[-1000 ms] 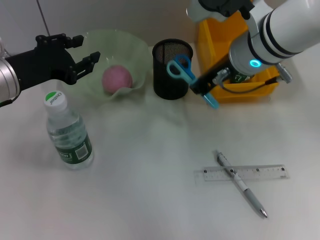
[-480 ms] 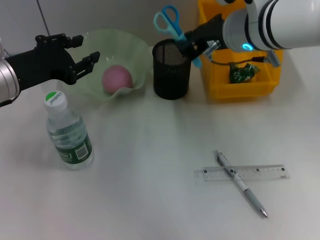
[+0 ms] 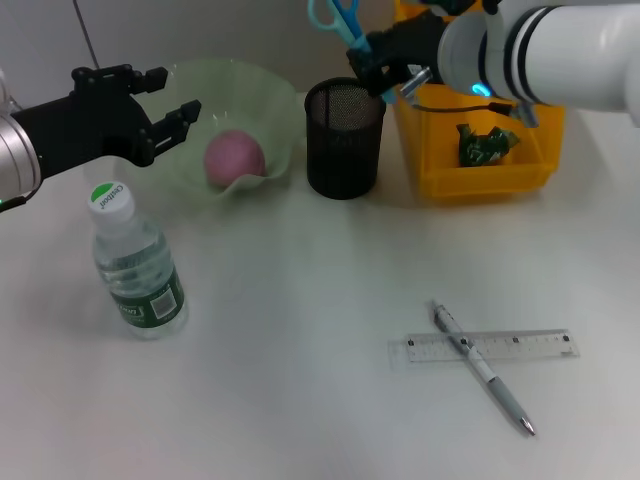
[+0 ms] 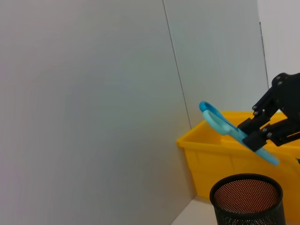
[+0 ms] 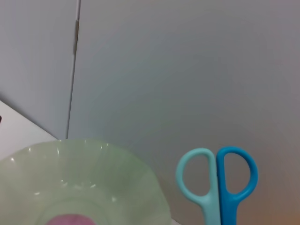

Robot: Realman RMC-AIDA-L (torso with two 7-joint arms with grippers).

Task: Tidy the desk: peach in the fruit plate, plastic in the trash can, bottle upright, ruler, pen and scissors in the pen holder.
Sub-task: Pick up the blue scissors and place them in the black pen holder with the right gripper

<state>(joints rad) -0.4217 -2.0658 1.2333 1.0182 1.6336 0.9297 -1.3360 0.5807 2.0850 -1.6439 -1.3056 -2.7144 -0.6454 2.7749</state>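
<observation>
room: plain pale grey wall (image 4: 93, 93) behind everything, with a thin vertical seam running up it, pretty bare backdrop
bench (image 3: 320, 400): white top, matte, carries all the stuff; the near-left and near-middle parts are just bare surface
right arm: big white one coming in from the far right, with its right gripper (image 3: 383, 62) up over the far rim of the pen holder, black fingers clamped on the scissors
left arm: comes in from the left edge, and its left gripper (image 3: 165, 100) hangs above the left rim of the fruit plate, fingers spread apart, holding nothing
trash can (image 3: 430, 160): yellow bin at the far right, just beside the pen holder, with a crumpled green bit of plastic (image 3: 487, 142) lying inside
fruit plate (image 3: 265, 100): pale green wavy bowl, far left of centre
bottle (image 3: 137, 268): clear water bottle, green label, white-and-green cap, standing upright at near left, well apart from the plate
pen holder (image 3: 344, 138): black mesh cup between the plate and the trash can
ruler (image 3: 530, 345): clear one lying flat at near right
pen (image 3: 483, 368): silver, lying diagonally across the ruler, touching it
scissors (image 3: 335, 17): blue handles up in the air, tilted, held above the pen holder, not inside it
peach (image 3: 234, 157): pink, sitting in the fruit plate
</observation>
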